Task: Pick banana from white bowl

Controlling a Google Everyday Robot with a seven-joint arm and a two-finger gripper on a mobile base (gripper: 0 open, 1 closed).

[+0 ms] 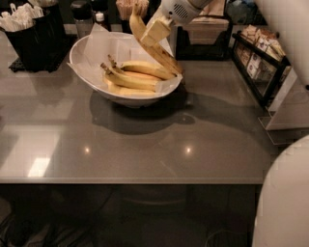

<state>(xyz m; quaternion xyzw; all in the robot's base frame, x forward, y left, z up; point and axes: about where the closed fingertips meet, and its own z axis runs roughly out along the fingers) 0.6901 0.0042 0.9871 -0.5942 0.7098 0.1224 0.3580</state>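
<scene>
The white bowl (pixel 82 62), lined with white paper, sits on the grey table at the back left. Several shorter yellow bananas (pixel 133 77) lie bunched in it. My gripper (pixel 155 32) is above the bowl's right side, shut on the long curved banana (pixel 161 55). The banana is lifted and tilted, its upper end near the top edge of the view, its lower end just over the bowl's right rim.
A black holder with white packets (pixel 31 29) stands left of the bowl. Bottles (pixel 82 14) and a cup of sticks (pixel 126 8) stand behind it. A rack of packaged goods (pixel 260 58) is at the right. My white arm (pixel 285 193) shows at the top right and in the bottom right corner.
</scene>
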